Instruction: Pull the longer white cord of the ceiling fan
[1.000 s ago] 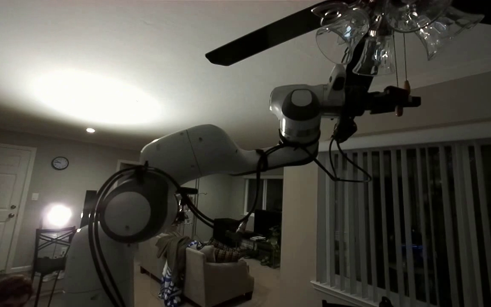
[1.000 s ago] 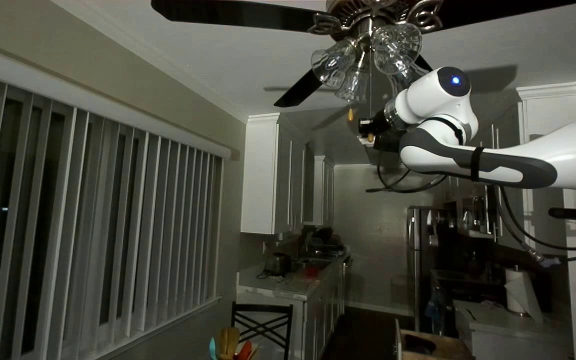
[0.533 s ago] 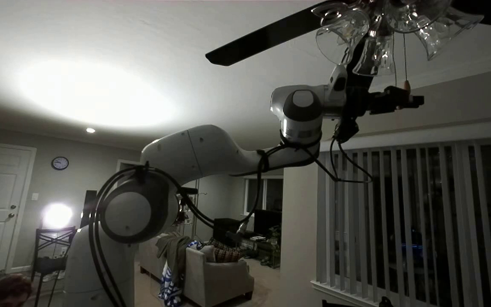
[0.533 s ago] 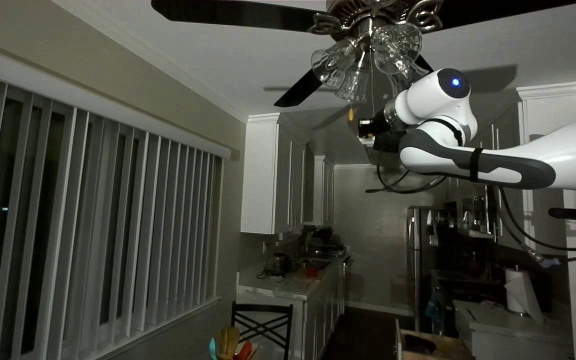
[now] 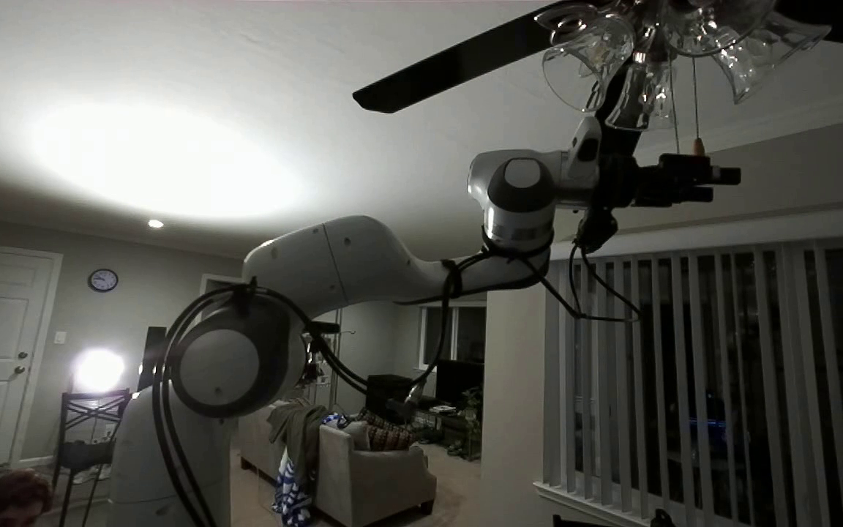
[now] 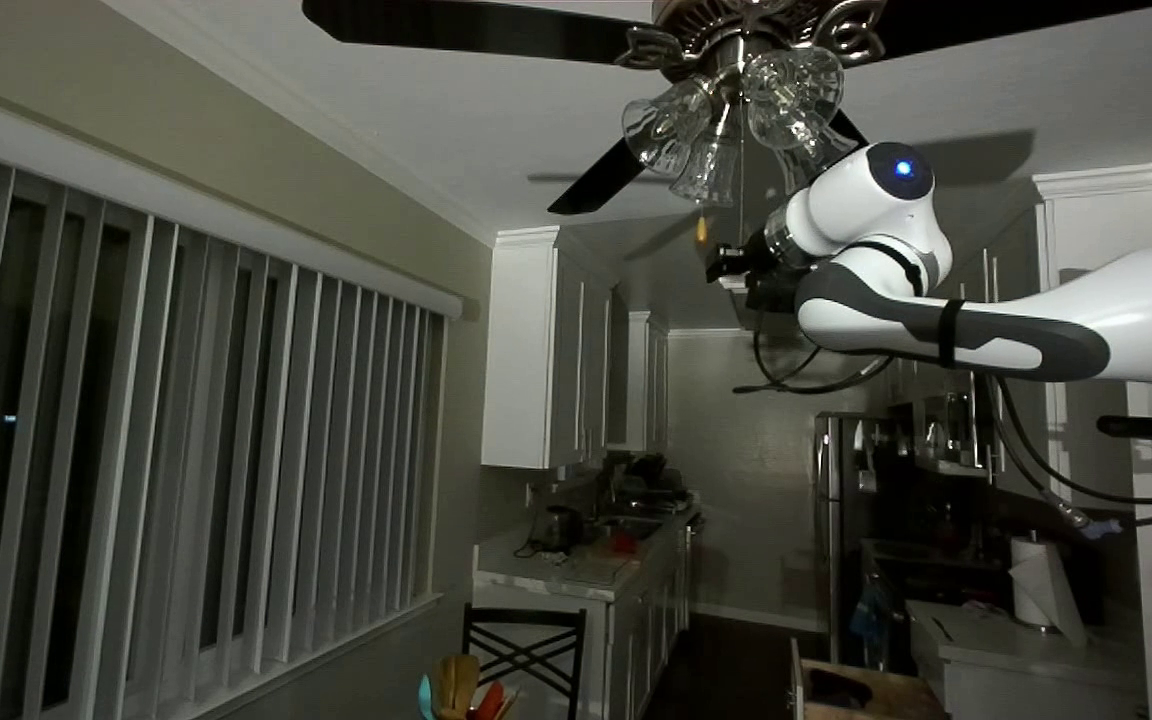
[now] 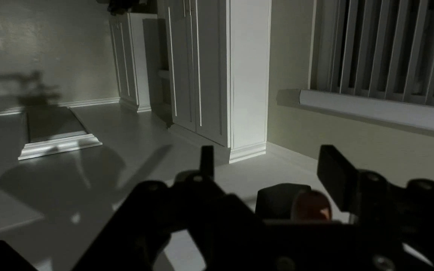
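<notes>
Dropped slightly since the earlier frame: the black two-finger gripper (image 7: 269, 162), beneath the dark-bladed, glass-shaded ceiling fan (image 6: 736, 50). I have the white arm with dark grey trim (image 6: 1016, 312) raised, forearm near level, gripper pointing level under the fan. Fingers (image 7: 335, 178) stand apart. The thin longer white cord (image 6: 742, 195) runs from the fan down to the gripper, lower end hidden in both exterior views. Wrist view: a reddish-brown knob (image 7: 311, 205) shows between the fingers; which cord's, I cannot tell.
</notes>
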`<control>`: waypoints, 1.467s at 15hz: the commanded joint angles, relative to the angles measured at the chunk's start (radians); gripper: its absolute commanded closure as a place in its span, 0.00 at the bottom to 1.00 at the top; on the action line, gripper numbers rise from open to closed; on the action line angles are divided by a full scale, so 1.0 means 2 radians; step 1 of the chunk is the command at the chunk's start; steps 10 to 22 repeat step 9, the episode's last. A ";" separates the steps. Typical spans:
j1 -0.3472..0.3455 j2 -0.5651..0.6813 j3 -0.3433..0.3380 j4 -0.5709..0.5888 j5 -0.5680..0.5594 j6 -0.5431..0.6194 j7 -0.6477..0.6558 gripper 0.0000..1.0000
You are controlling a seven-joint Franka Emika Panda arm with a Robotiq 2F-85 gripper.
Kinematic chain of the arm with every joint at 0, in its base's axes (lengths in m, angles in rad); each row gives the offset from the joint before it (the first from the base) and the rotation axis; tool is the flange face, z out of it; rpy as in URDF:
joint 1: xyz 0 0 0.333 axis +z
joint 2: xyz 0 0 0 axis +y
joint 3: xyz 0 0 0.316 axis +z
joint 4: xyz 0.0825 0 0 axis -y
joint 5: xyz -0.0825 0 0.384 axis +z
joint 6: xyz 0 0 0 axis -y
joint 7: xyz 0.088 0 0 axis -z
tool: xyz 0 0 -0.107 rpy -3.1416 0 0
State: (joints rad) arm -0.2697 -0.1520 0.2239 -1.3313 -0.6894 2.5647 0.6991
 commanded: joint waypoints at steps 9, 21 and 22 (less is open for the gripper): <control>0.000 -0.002 -0.002 -0.011 0.000 -0.029 -0.020 0.00; 0.000 -0.002 -0.002 -0.011 0.000 -0.029 -0.020 0.00; 0.000 -0.002 -0.002 -0.011 0.000 -0.029 -0.020 0.00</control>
